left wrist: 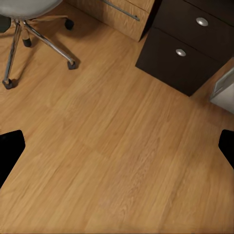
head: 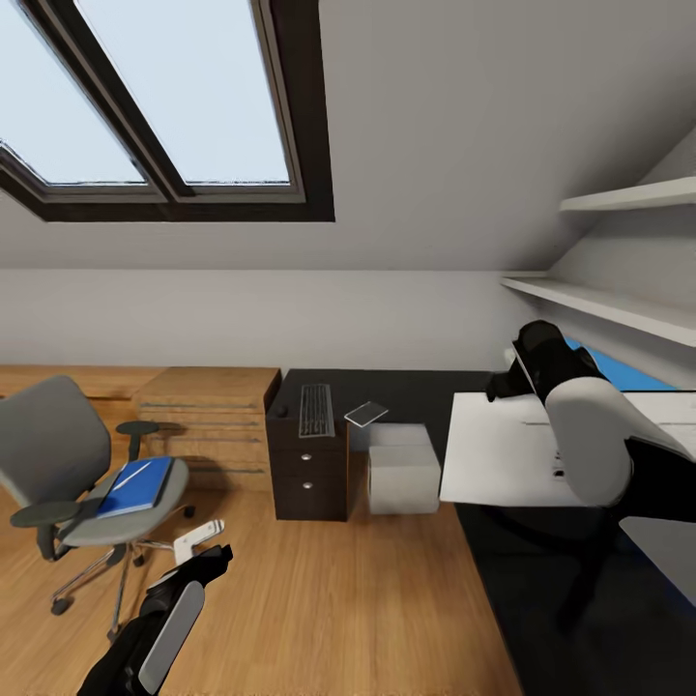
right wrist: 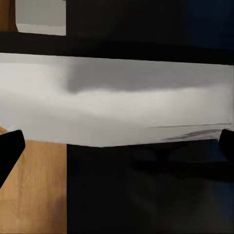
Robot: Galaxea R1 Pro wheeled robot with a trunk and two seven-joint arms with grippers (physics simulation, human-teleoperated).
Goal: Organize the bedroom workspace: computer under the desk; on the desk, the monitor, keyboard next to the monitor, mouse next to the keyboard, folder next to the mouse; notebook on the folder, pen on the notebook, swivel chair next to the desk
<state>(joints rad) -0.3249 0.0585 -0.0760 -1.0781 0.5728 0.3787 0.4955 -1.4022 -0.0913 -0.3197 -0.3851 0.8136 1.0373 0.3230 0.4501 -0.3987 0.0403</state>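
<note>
Looking down from the head camera, the swivel chair (head: 60,464) sat on the wooden floor (head: 319,599) well apart from the bench (head: 406,391), with the blue folder (head: 135,486) flat on its seat and a thin pale pen (head: 130,476) lying across the folder. Over on the black bench top, the keyboard (head: 316,409) lay above the dark drawer unit (head: 307,478), the mouse (head: 282,411) was just beside it on the chair side, and the notebook (head: 366,414) was near its other side, tilted. The computer (head: 403,467) stood on the floor next to the drawers, tucked against the bench.

The monitor (head: 503,459) showed its pale back, lying pretty flat in front of the right arm. The right claw (right wrist: 117,144) had its fingertips wide apart at the edges of its wrist view, the monitor's pale surface between them; couldn't tell if they touched it. The left claw (left wrist: 117,146) hung over bare floor, fingers spread apart, holding nothing, with the chair's chrome base (left wrist: 34,44) and the drawers nearby.
</note>
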